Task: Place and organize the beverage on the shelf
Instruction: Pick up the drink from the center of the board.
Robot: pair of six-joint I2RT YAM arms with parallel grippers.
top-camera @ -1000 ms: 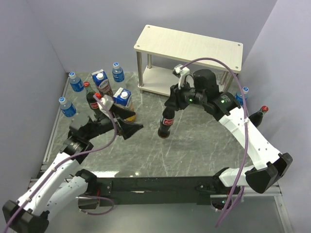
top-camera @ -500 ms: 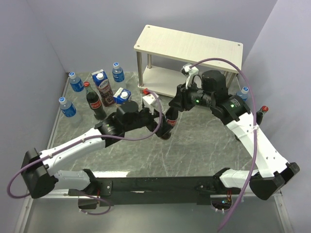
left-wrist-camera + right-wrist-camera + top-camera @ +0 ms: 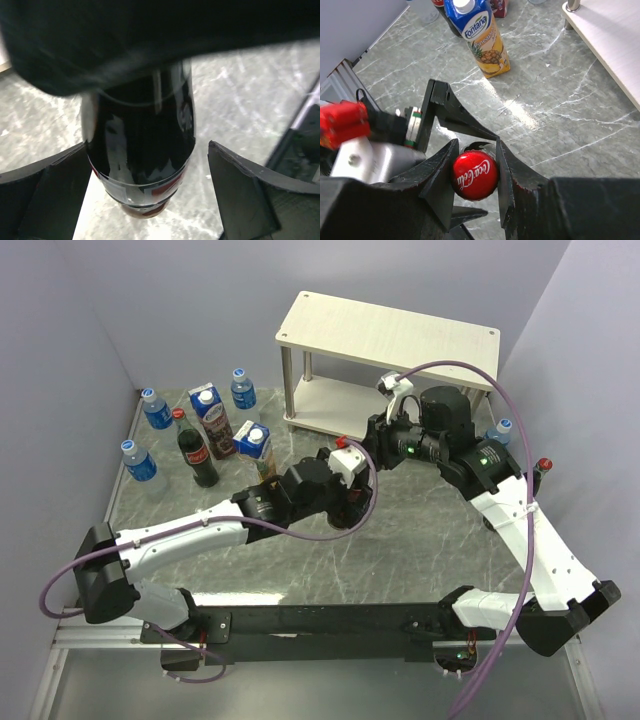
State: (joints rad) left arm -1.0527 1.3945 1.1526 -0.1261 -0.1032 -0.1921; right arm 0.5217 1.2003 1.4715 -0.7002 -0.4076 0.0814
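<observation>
None of the drinks stands on the small two-tier shelf of pale wood boards and round metal legs (image 3: pixel 390 335), as far as can be seen. Its top board is bare, and the lower board shows nothing on the part the right arm does not hide.

One dark, red-capped Coca-Cola bottle (image 3: pixel 142 160) is upright at mid-table, just in front of the shelf. Whether its base rests on the grey marbled tabletop (image 3: pixel 420 550) or hangs just above it cannot be told. The right gripper (image 3: pixel 474 172) is clamped tight on the bottle's cap from above. The left gripper (image 3: pixel 146 192) is spread wide on either side of the bottle's body and grips nothing. A gap shows at one finger; whether the other touches the bottle cannot be told.

Everything else waits on the table:
- **Far left:** the blue-topped pineapple juice carton (image 3: pixel 482 37), the grape juice carton (image 3: pixel 212 418), a second Coca-Cola bottle (image 3: pixel 197 455) and three small blue-labelled water bottles: corner water bottle (image 3: pixel 157 408), nearer water bottle (image 3: pixel 138 460) and rear water bottle (image 3: pixel 243 388).
- **Right:** a fourth water bottle (image 3: pixel 497 432) and the red cap of a third Coca-Cola bottle (image 3: pixel 543 462), showing behind the right arm.

By the look of it the job is barely begun, with all nine drinks left to shelve and arrange.
</observation>
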